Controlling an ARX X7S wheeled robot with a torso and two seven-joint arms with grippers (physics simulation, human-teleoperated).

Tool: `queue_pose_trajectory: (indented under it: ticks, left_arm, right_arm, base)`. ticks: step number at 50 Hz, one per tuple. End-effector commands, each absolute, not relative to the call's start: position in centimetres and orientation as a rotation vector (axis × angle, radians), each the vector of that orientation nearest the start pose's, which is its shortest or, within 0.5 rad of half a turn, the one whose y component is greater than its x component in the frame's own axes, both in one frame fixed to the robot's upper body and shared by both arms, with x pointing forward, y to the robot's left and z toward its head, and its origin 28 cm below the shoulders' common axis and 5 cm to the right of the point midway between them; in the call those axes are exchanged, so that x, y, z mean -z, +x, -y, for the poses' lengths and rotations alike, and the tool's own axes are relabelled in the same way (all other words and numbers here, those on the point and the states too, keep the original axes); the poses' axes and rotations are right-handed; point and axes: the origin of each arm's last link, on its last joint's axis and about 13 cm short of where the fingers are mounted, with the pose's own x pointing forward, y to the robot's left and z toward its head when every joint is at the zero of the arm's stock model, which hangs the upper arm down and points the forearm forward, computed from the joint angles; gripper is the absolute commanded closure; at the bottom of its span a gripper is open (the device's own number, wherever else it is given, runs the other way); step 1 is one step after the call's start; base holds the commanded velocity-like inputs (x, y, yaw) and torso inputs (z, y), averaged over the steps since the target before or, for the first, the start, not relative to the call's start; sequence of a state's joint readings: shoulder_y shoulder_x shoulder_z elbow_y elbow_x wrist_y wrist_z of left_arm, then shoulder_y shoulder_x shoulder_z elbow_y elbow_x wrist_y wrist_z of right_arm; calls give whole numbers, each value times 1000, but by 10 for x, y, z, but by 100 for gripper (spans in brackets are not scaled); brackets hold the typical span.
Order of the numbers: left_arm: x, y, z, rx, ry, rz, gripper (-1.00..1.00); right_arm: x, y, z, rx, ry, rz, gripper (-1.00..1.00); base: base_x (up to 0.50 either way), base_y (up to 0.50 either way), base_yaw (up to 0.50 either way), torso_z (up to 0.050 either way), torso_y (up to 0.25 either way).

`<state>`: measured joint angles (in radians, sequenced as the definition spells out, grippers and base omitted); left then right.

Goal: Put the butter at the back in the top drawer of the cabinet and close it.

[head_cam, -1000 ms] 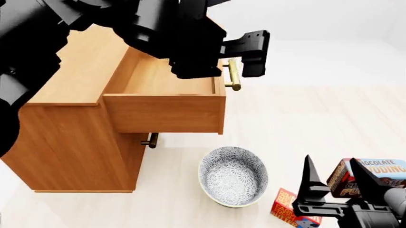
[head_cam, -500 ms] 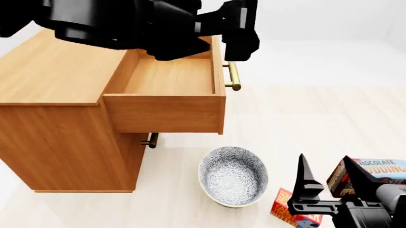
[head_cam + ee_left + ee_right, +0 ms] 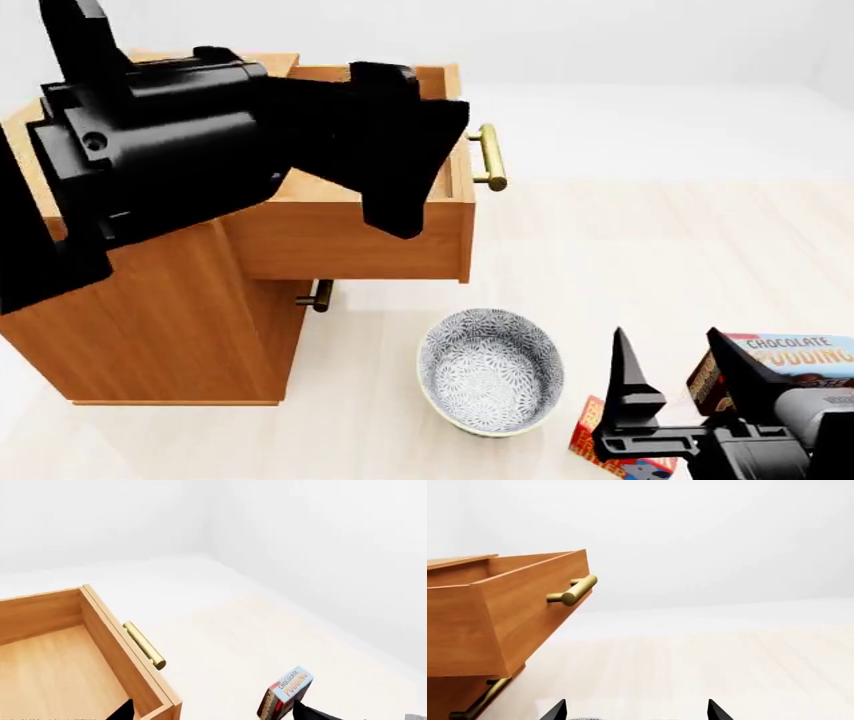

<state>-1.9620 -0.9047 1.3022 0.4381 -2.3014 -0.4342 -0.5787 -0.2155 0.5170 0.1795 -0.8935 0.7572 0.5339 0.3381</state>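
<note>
The butter (image 3: 591, 430), a small red-orange box, lies on the floor at the front right, partly hidden behind my right gripper (image 3: 670, 348). That gripper is open and empty, its two fingers pointing away from me over the butter; in the right wrist view only the tips of the right gripper (image 3: 635, 712) show. The cabinet (image 3: 147, 320) stands at the left with its top drawer (image 3: 347, 238) pulled out and empty, brass handle (image 3: 490, 157) facing right. My left gripper (image 3: 213, 715) is open above the drawer's front corner (image 3: 133, 680), holding nothing.
A patterned bowl (image 3: 490, 370) sits on the floor between cabinet and butter. A Chocolate Pudding box (image 3: 787, 365) stands right of the butter, and the pudding box (image 3: 287, 692) also shows in the left wrist view. A lower drawer's handle (image 3: 318, 295) sticks out under the open drawer. My left arm (image 3: 174, 160) covers the cabinet top.
My left arm has drawn back from the drawer handle, to the left and closer to the camera. The right gripper has shifted slightly left and down. The drawer stays open.
</note>
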Motion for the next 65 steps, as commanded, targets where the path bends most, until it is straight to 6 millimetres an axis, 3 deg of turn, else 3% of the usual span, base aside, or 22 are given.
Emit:
queue_pose_trajectory:
  ticks: [1, 14, 21, 29, 37, 46, 52, 60, 65]
  left_arm:
    - [-348, 163, -221, 752, -115, -85, -100]
    - [-322, 148, -235, 745, -141, -22, -100]
    - [-315, 144, -238, 757, -161, -19, -100]
    - [-309, 136, -238, 738, -175, 13, -100]
    - [-306, 129, -241, 706, -168, 42, -100]
    - [-305, 126, -243, 673, -165, 59, -100]
    - [-303, 120, -243, 659, -159, 77, -100]
    - [-303, 118, -243, 647, -152, 92, -100]
    - [-302, 117, -243, 643, -149, 90, -100]
  right_arm:
    - [-151, 140, 152, -104, 47, 30, -100]
    - [-191, 147, 176, -258, -54, -160, -100]
    - [-212, 152, 192, -359, -139, -334, -100]
    - [-228, 171, 210, -432, -248, -546, -100]
    - [-247, 177, 217, -477, -379, -691, -100]
    - [-255, 186, 223, -595, -559, -891, -100]
    - [-256, 202, 224, -663, -629, -1000, -100]
    - [-266, 228, 228, -616, -662, -1077, -100]
    - [-263, 240, 227, -611, -680, -1123, -100]
  base:
    - [0, 0, 0, 0, 0]
    - [0, 0, 0, 0, 0]
    - [0, 0, 0, 0, 0]
    - [0, 0, 0, 0, 0]
    - [0, 0, 0, 0, 0]
    - [0, 0, 0, 0, 0]
    - [0, 0, 0, 0, 0]
    - [0, 0, 0, 0, 0]
    - [0, 0, 0, 0, 0]
